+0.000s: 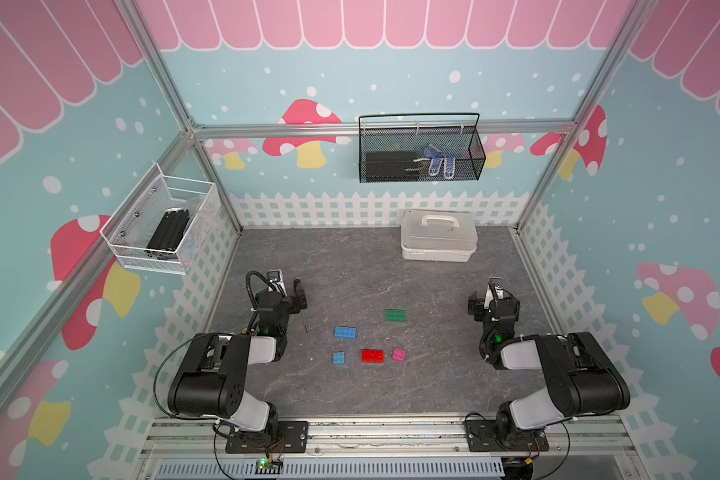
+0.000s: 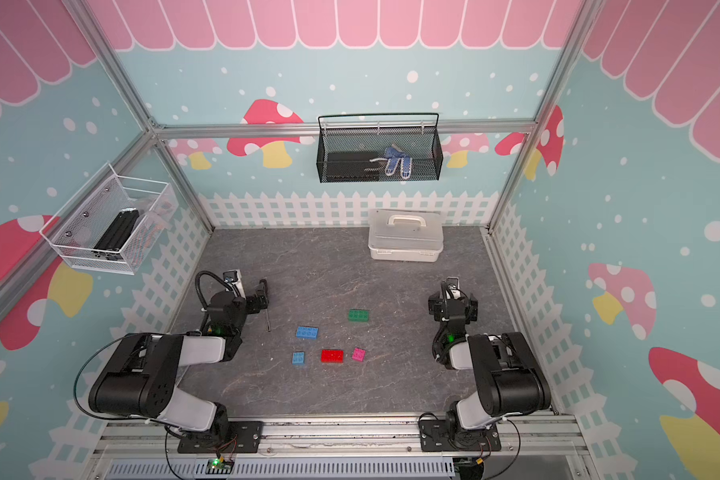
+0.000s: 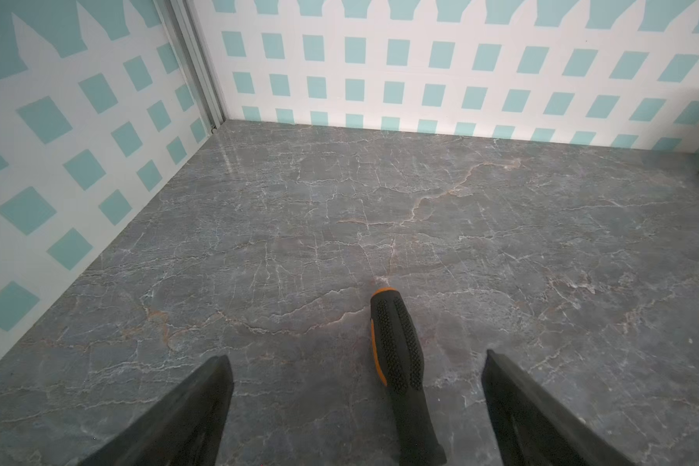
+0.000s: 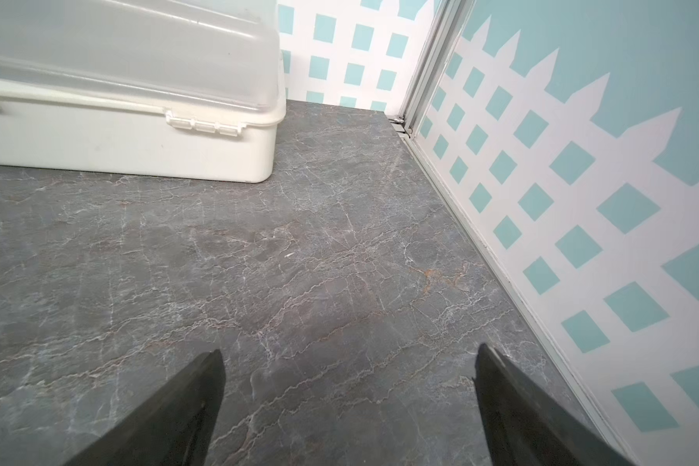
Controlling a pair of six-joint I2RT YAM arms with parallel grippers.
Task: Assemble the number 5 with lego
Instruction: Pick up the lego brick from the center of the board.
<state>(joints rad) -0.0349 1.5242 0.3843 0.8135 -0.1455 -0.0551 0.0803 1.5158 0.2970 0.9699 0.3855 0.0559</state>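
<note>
So, pre-start: green brick (image 1: 395,314), long blue brick (image 1: 345,333), short blue brick (image 1: 338,358), red brick (image 1: 372,355) and pink brick (image 1: 398,354) lie loose on the table (image 1: 350,270), none joined. Left gripper (image 3: 356,363) and right gripper (image 4: 348,355) gape wide, empty, well apart from them. Next: reach in, pick a base brick.

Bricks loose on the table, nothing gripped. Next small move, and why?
Probably turn the left gripper toward the long blue brick, the one nearest it, without closing: the screwdriver handle lies between its open jaws. Nothing is joined yet, and the right gripper, also open and empty, faces the white box.
</note>
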